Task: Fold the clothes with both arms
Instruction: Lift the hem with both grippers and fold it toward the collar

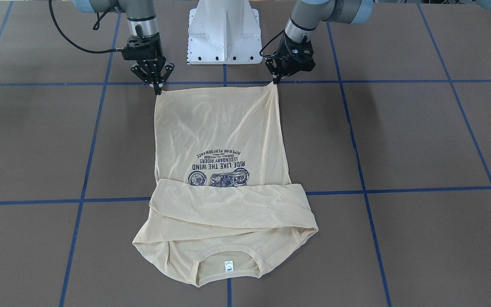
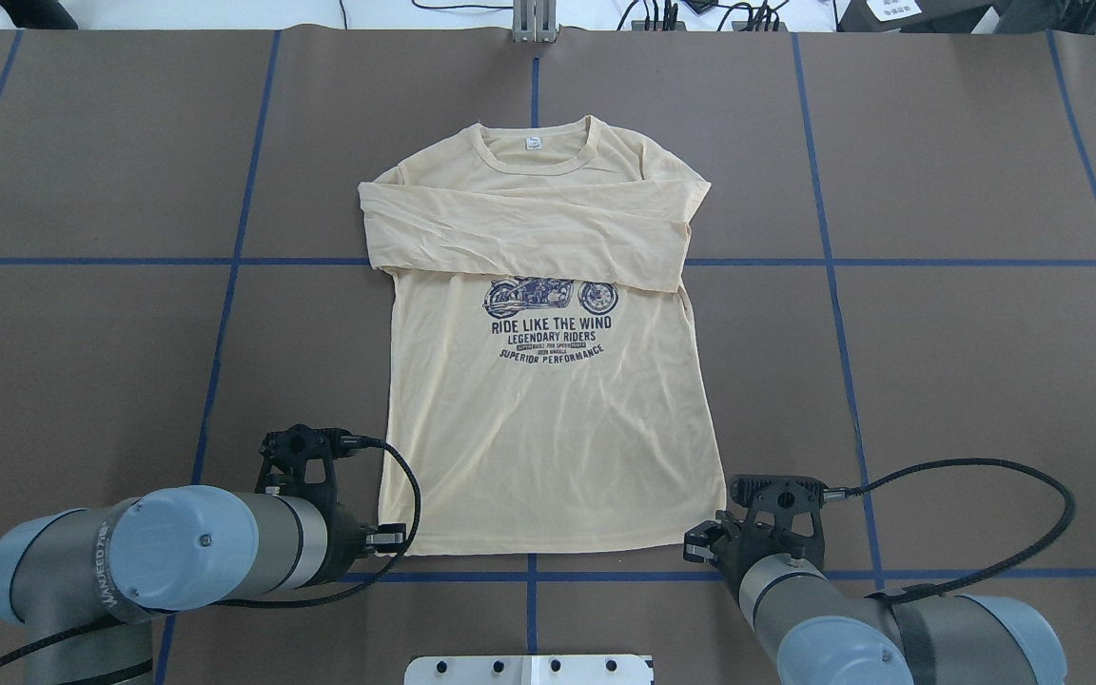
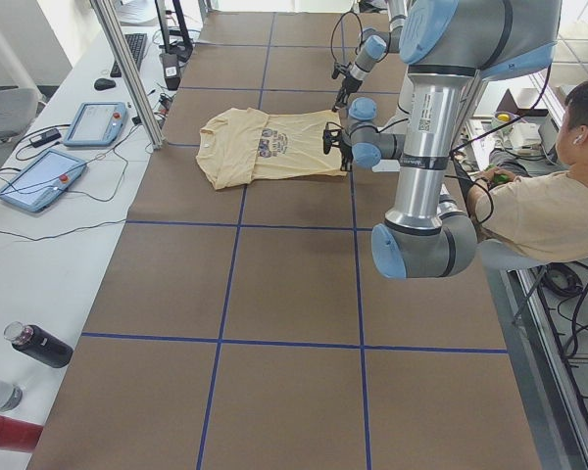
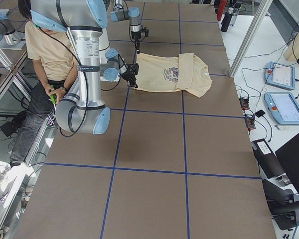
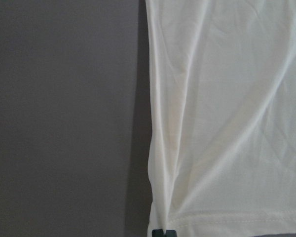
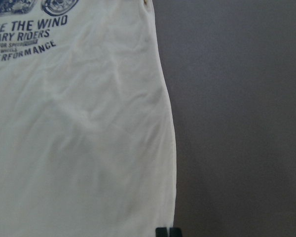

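Observation:
The cream-yellow T-shirt (image 1: 224, 128) lies flat, print up, with both sleeves folded across the chest and its collar away from me (image 2: 548, 428). My left gripper (image 1: 276, 81) is shut on the hem corner on my left and pulls it up into a small peak. My right gripper (image 1: 157, 89) is shut on the other hem corner. In the left wrist view the closed fingertips (image 5: 164, 233) pinch the hem of the shirt (image 5: 227, 123). In the right wrist view the closed fingertips (image 6: 167, 232) sit at the shirt's edge (image 6: 79, 138).
The white pedestal base (image 1: 223, 34) stands between the arms, just behind the hem. The brown table (image 1: 420, 136) carries blue tape lines. An operator (image 3: 549, 206) sits beside the table; tablets (image 3: 98, 122) and bottles (image 3: 39, 345) lie on the white side bench.

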Controlling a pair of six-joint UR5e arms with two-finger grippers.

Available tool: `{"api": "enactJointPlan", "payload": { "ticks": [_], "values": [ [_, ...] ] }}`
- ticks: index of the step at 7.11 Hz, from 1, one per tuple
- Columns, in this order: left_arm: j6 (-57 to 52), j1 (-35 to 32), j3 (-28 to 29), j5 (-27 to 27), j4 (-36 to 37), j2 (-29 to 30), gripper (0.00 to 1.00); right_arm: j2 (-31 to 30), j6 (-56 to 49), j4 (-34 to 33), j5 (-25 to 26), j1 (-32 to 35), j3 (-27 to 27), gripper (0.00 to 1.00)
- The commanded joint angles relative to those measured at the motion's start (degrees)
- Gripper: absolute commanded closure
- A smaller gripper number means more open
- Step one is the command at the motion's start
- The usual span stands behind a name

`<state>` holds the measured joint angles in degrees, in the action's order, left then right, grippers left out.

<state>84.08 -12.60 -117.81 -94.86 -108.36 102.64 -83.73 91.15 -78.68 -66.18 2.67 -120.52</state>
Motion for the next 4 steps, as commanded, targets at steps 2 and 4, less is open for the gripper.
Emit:
{"api": "enactJointPlan", "payload": {
  "ticks": [2, 4],
  "values": [
    [-0.1, -0.1, -19.6, -5.9, 16.1, -1.6, 1.00, -7.2, -0.1, -1.0, -9.6, 0.3, -15.6, 1.00],
    [0.0, 2.6, -28.4, -8.4, 23.8, -1.3, 1.00, -10.7, 0.0, -4.0, -14.0, -4.0, -25.9, 1.00]
  ]
}}
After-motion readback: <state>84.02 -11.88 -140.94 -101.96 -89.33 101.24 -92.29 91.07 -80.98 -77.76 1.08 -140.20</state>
